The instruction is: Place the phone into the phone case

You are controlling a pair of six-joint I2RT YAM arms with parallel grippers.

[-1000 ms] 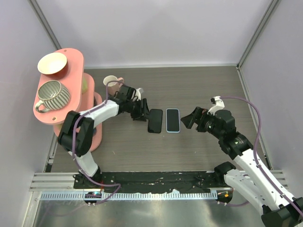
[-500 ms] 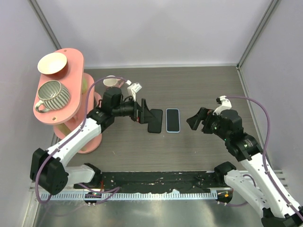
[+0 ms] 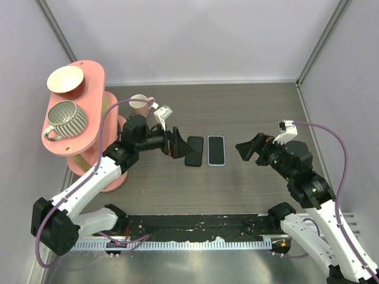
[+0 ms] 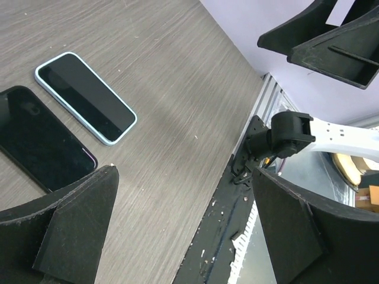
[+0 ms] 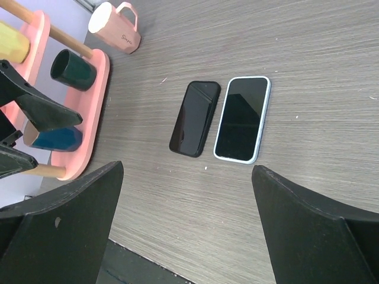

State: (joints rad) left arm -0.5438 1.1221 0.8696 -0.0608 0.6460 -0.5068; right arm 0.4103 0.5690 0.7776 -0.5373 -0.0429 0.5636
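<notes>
The phone [image 3: 216, 150] lies screen up mid-table, black screen with a light-blue rim; it also shows in the left wrist view [image 4: 85, 97] and right wrist view [image 5: 242, 118]. The black phone case [image 3: 193, 151] lies flat just left of it, parallel and apart, also in the left wrist view [image 4: 42, 139] and right wrist view [image 5: 195, 118]. My left gripper [image 3: 175, 142] is open and empty, just left of the case. My right gripper [image 3: 249, 148] is open and empty, right of the phone.
A pink two-tier rack [image 3: 74, 112] stands at the left with a bowl [image 3: 65, 78] and a striped cup [image 3: 66, 118] on top. A pink mug [image 3: 139, 102] stands behind the left arm. The black front rail [image 3: 195, 225] runs along the near edge.
My left arm has risen and its gripper has opened wider, still beside the case. My right gripper has moved right, away from the phone. Phone and case have not moved.
</notes>
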